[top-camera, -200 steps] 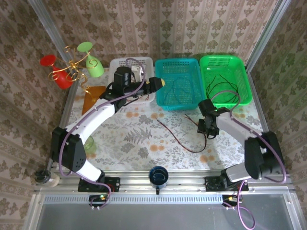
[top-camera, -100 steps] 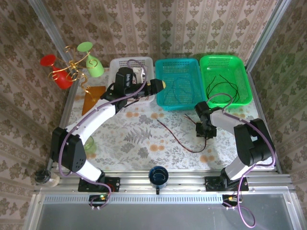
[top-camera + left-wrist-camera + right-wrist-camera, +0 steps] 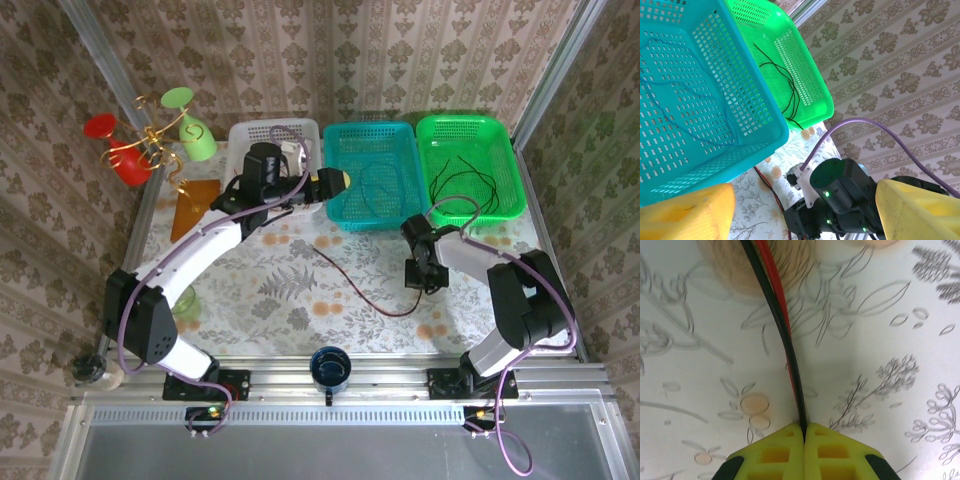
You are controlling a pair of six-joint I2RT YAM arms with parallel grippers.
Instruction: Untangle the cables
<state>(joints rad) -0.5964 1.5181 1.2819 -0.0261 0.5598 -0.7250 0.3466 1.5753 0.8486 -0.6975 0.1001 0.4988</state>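
A: Tagging fast: how will the cables handle, and where to grab?
B: My read is light, limp, far thinner than a finger, probably slippery. No stiffness, so they'll drag and curl rather than push. Pinch near an end or just off a crossing, and lift gently.
A: Where are they?
B: The red-and-black cable (image 3: 785,335) lies on the tabletop (image 3: 250,290) in a loose curve between the arms. The black cable (image 3: 792,92) is in the green basket (image 3: 807,75), the blue cable (image 3: 690,93) in the teal basket (image 3: 368,127).
A: Right arm pose?
B: Folded low, wrist aimed down, right gripper (image 3: 804,430) at the tabletop. Its fingers are pressed together on the red-and-black cable, the strands running out side by side.
A: Left?
B: Stretched far forward with the elbow up, left gripper (image 3: 335,181) over the teal basket's left rim. Its fingers (image 3: 690,215) are spread wide, holding nothing.
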